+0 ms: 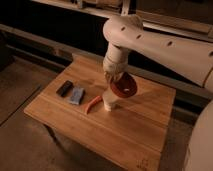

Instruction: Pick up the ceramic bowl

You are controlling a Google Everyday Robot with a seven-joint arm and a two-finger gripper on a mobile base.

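Note:
The ceramic bowl [124, 85], reddish-orange with a darker inside, hangs tilted in the air above the wooden table [75, 120], its inside facing the camera. My gripper [114, 77] is at the bowl's upper left rim and is shut on it. The white arm comes down from the upper right. A cream-white cup [110, 100] stands on the table right below the bowl, partly covered by it.
A black block [64, 88] and a blue-grey block [77, 94] lie at the table's left. An orange curved object [93, 104] lies next to the cup. Dark shelving runs behind the table. Bare floor lies to the left.

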